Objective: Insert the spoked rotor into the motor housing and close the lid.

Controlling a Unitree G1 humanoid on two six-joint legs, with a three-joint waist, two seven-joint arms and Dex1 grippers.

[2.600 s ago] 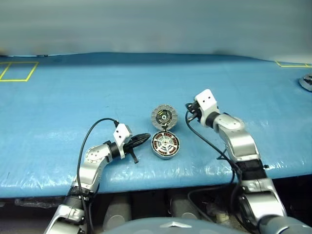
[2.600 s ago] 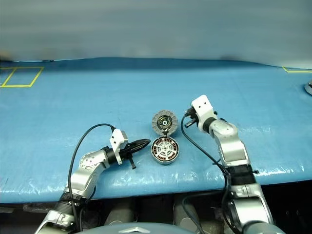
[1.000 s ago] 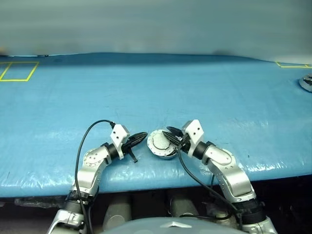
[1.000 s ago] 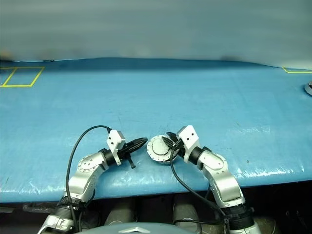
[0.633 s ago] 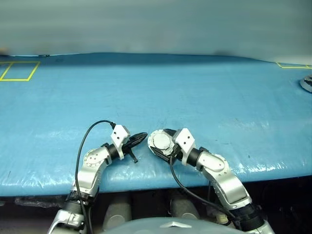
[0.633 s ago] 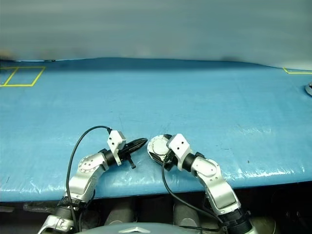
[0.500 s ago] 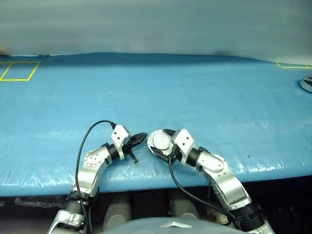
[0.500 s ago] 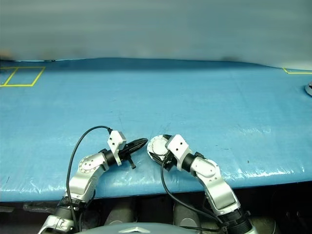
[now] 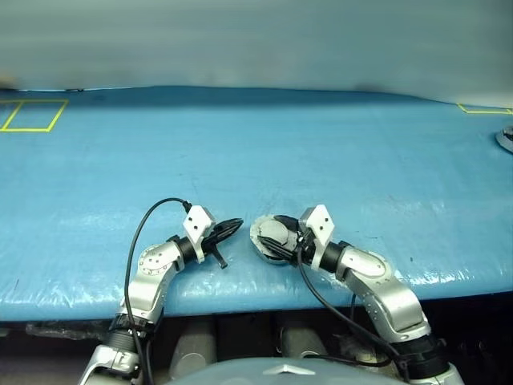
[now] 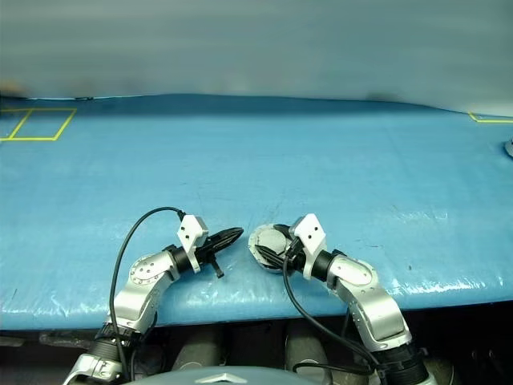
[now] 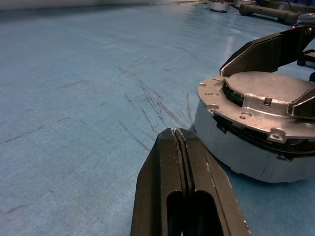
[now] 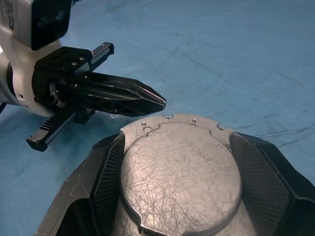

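The motor housing [image 11: 236,152] sits near the front edge of the blue table, with the lid [image 12: 179,172] on top of it, plain grey face up. The spoked rotor is hidden. My right gripper [image 9: 276,237] reaches in from the right. Its fingers [image 12: 106,182] press against the lid's raised centre from both sides, so it is shut on the lid. My left gripper [image 9: 234,226] is shut with nothing in it. It lies level, its tip [image 11: 178,135] just short of the housing's left side.
The blue table cover [image 9: 240,144] stretches far back. A yellow taped square [image 9: 32,116] marks the far left corner, and a metal part [image 9: 505,138] lies at the far right edge. The front table edge runs just below both grippers.
The lid, first ribbed face up beyond the open housing, was brought onto the housing. Over the last half second my right wrist drew back to the right. The left arm stayed still.
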